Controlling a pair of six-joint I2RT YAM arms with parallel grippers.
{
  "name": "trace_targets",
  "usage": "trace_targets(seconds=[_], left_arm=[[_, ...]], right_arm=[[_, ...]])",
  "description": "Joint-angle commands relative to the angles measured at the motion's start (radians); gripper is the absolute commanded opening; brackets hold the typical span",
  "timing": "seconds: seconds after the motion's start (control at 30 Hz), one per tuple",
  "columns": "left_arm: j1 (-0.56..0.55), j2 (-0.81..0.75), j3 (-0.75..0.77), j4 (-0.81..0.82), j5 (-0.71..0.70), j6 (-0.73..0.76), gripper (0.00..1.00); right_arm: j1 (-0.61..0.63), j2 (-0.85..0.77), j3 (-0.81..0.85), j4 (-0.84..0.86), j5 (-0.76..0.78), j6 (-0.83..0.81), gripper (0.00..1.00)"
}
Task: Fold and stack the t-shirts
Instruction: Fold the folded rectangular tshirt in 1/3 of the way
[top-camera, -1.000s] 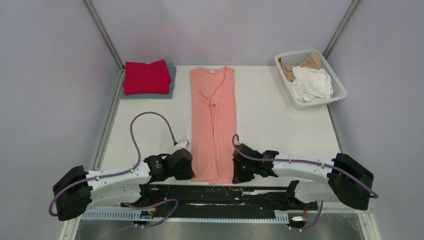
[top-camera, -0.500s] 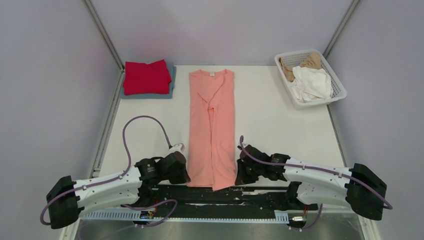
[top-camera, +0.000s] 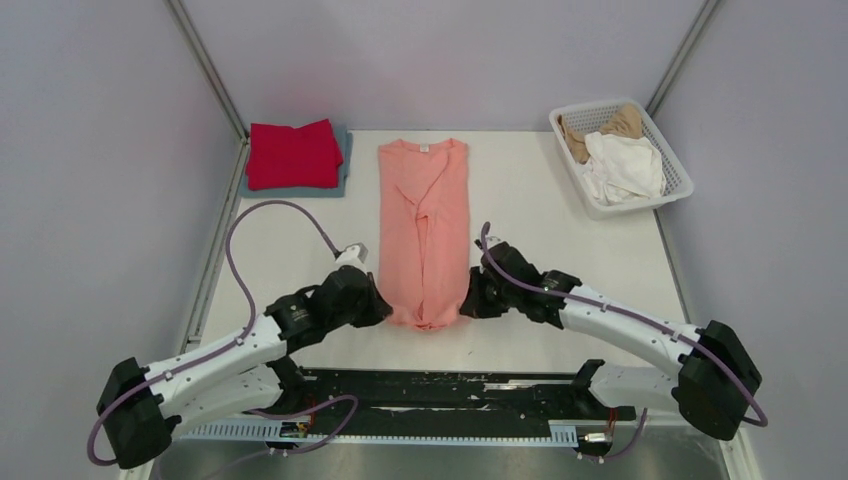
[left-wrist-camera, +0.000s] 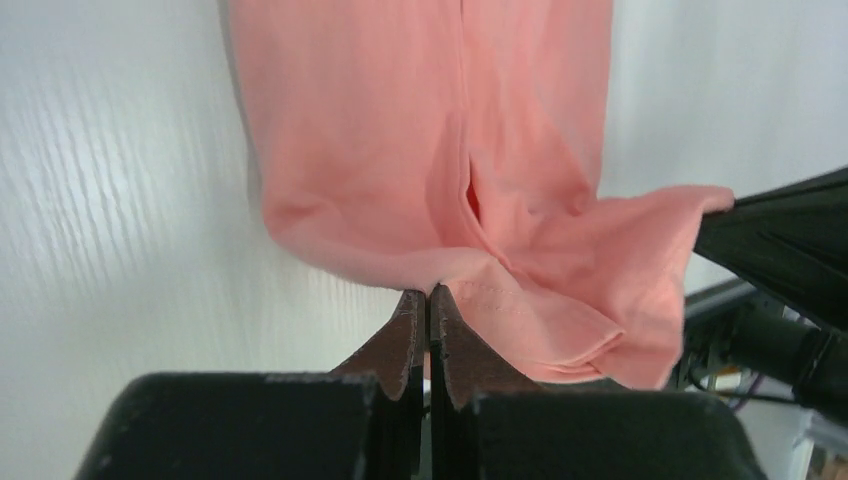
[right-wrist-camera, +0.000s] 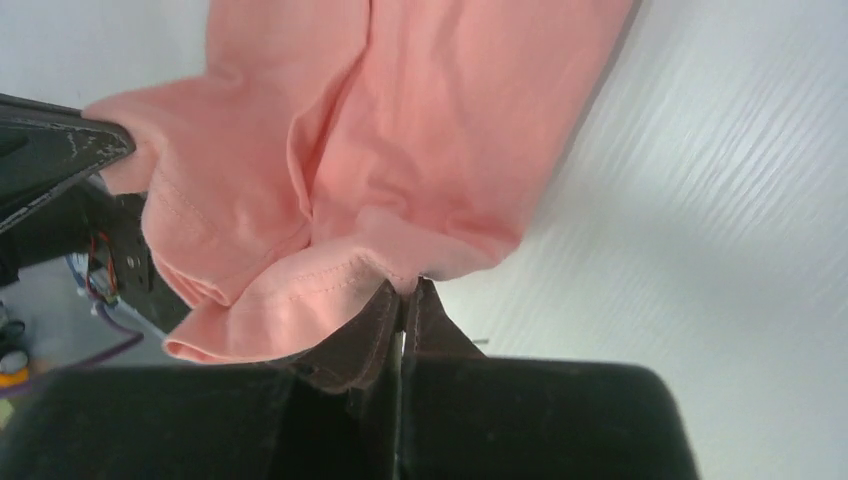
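Shirt in hand: the salmon-pink t-shirt (top-camera: 424, 235) is lying lengthwise down the middle of the table (top-camera: 560, 230), collar at the far end; both sides are already folded in, making a narrow strip; its near hem is hanging lifted off the surface and bunching between the two arms.
Left side: the left gripper (left-wrist-camera: 429, 292) is pinching the near left corner of that hem; its fingers are pressing together with only cloth between them.
Right side: the right gripper (right-wrist-camera: 405, 288) is doing the same at the near right corner; it is clamping tight on a fold of the hem.
Stack: the red t-shirt (top-camera: 294, 154) is sitting folded on top of the grey-blue t-shirt (top-camera: 345, 160) at the far left corner of the table, well apart from the strip.
Waiting: the white t-shirt (top-camera: 622, 165) and the tan t-shirt (top-camera: 620, 122) are lying crumpled in the basket (top-camera: 668, 165) at the far right.
Progress: two shirts are looking finished; the third seems to be entering its crosswise fold, hem toward collar; after that it is needing a move onto the stack; the two in the basket are looking untouched, so roughly half the work appears to be remaining.
Risk: the corners may be travelling unevenly, leaving the fold skewed.
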Motion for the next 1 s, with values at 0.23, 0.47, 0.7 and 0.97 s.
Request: trace_targets(seconds=[0.23, 0.47, 0.7, 0.97], left_arm=[[0.327, 0.362, 0.304, 0.184, 0.014, 0.181, 0.0], [0.416, 0.574, 0.442, 0.228, 0.053, 0.208, 0.0], [0.467, 0.707, 0.539, 0.211, 0.053, 0.244, 0.0], [0.498, 0.833, 0.653, 0.164, 0.066, 0.285, 0.0]], right_arm=[[-0.267, 0.291, 0.325, 0.174, 0.032, -0.195, 0.0], [-0.329, 0.463, 0.459, 0.215, 0.038, -0.252, 0.0], [-0.378, 0.558, 0.519, 0.244, -0.006, -0.274, 0.0], [-0.41, 0.666, 0.57, 0.273, -0.044, -0.27, 0.03]])
